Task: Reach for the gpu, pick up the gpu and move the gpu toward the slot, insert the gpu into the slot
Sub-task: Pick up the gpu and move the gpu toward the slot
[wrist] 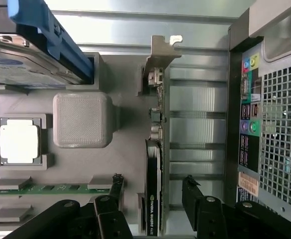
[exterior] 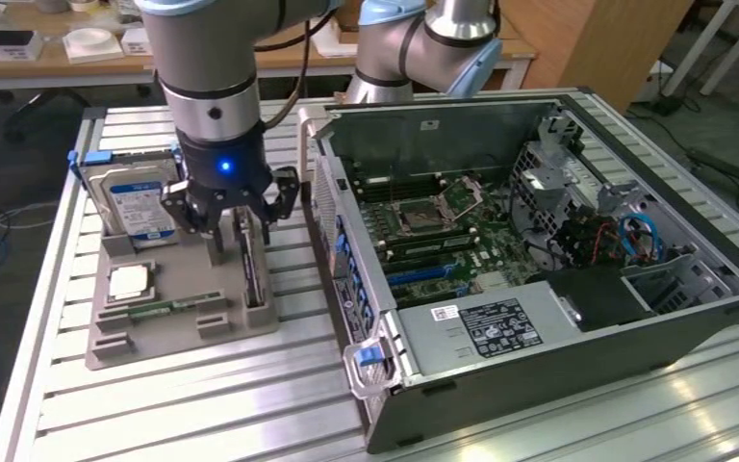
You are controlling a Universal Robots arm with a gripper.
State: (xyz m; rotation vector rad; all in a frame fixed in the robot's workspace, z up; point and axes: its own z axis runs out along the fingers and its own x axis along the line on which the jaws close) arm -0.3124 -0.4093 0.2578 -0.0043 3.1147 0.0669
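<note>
Gripper (exterior: 242, 236) is wide open and holds nothing, poised right over the grey holder (exterior: 151, 342) on the tabletop (exterior: 216, 414). In the wrist view its fingers (wrist: 116, 186) sit on either side of the gpu (exterior: 255, 279), with a clear gap on both faces and no contact. The gpu stands on edge in the holder's groove on the side nearest the PC case (exterior: 537, 327). Its metal bracket (wrist: 160, 50) is toward the holder's hard-drive end. Also in the holder: hard drive (exterior: 132, 197), processor chip (exterior: 132, 282), memory stick (exterior: 165, 310). The slot (exterior: 421, 277) is on the green motherboard (exterior: 472, 241) inside the open case, well apart from the holder.
</note>
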